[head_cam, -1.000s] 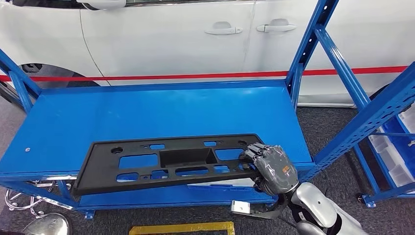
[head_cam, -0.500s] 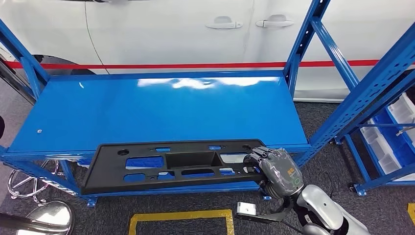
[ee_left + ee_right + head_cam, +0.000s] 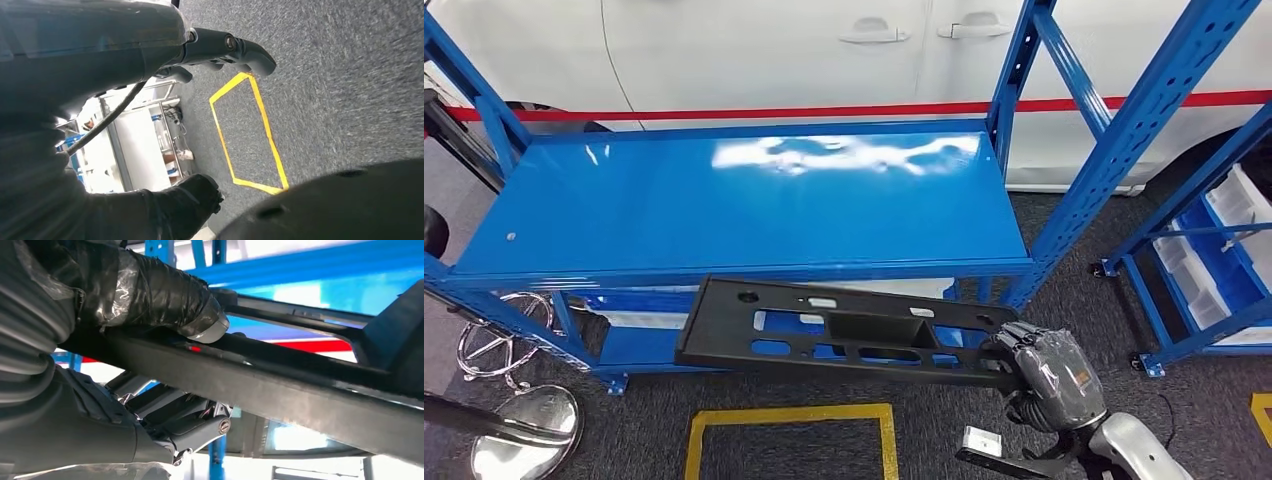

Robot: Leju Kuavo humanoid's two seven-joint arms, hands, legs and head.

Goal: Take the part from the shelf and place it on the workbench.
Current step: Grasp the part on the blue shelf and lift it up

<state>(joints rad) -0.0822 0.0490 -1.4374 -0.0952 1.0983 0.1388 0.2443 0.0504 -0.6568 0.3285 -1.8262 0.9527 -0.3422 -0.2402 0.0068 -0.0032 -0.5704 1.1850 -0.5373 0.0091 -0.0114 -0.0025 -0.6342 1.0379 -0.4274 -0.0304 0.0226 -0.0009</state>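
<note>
The right hand (image 3: 1046, 372) grips the black part (image 3: 844, 331) by its end, now clear of the shelf's (image 3: 754, 215) front edge.

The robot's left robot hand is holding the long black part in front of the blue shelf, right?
Not quite. The right robot hand grips one end of the long black part in front of the blue shelf; the head view shows it.

The black part (image 3: 854, 332), which was held above the blue shelf (image 3: 744, 210) a second ago, has come away from it and now hangs in front of the shelf's front edge, gripped at one end by the right hand (image 3: 1049, 375). The whole head view has shifted, so the camera has moved back.
</note>
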